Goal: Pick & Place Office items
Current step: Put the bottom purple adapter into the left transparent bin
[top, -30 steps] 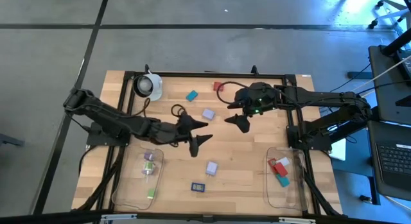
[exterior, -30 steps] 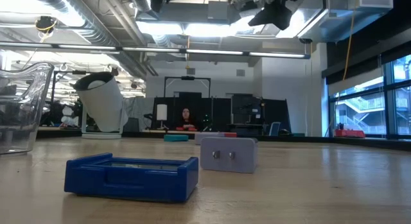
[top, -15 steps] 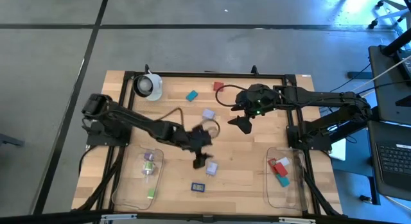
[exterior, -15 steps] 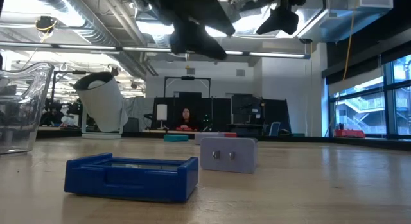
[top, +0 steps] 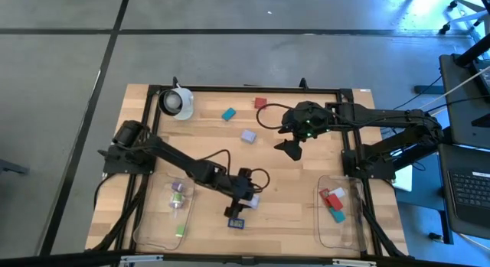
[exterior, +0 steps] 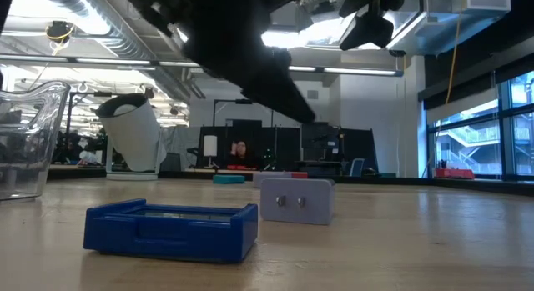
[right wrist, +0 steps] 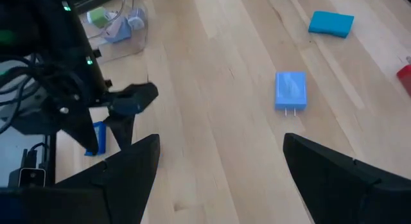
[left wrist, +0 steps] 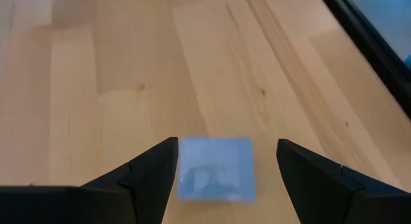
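Lavender block [left wrist: 216,167] sitting on the wood near the table's front middle, framed by the left gripper [left wrist: 221,169] with jaws spread, nothing grabbed. Dark blue piece [top: 236,222] just beside it, clear trays [top: 174,213] to either side. Right gripper [top: 292,147] parked mid-table, spread wide, empty. Low view alone showing the block's two prongs [exterior: 290,202].

Overhead, table-level and two wrist cameras share the wooden table [top: 291,183].
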You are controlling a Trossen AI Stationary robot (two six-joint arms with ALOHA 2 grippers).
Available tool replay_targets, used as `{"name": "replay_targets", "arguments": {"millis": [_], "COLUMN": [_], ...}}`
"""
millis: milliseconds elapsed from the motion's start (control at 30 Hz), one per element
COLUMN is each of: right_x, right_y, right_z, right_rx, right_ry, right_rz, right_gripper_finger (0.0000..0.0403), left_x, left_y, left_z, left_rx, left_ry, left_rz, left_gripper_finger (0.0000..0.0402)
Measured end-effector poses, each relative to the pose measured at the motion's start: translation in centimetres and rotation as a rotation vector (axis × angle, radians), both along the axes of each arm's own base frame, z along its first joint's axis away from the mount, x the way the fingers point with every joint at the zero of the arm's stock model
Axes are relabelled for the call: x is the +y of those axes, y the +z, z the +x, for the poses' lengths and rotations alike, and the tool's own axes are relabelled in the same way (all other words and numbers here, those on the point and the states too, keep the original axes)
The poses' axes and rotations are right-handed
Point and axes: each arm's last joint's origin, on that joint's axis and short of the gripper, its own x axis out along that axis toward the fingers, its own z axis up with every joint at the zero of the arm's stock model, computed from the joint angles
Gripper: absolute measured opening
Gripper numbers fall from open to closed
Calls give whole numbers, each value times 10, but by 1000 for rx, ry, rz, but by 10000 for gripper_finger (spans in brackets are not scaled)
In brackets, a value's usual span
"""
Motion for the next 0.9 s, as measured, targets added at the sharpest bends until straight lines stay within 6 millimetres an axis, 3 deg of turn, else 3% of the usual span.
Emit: {"name": "replay_targets", "arguments": {"millis": [300,900], "right_x": [0,0], "right_y": [0,0], "right_z": [0,0], "right_rx": [0,0], "right_ry": [1,0], "right_rz": [-1,0], "right_gripper_finger": [333,333], "left_x": [-3,4], "left_y": [-20,-24], "left_z": [7,8], "left_rx": [21,22], "left_ry": [24,-79], "left_rz": [-29,48], "left_gripper_finger": [277,299]}}
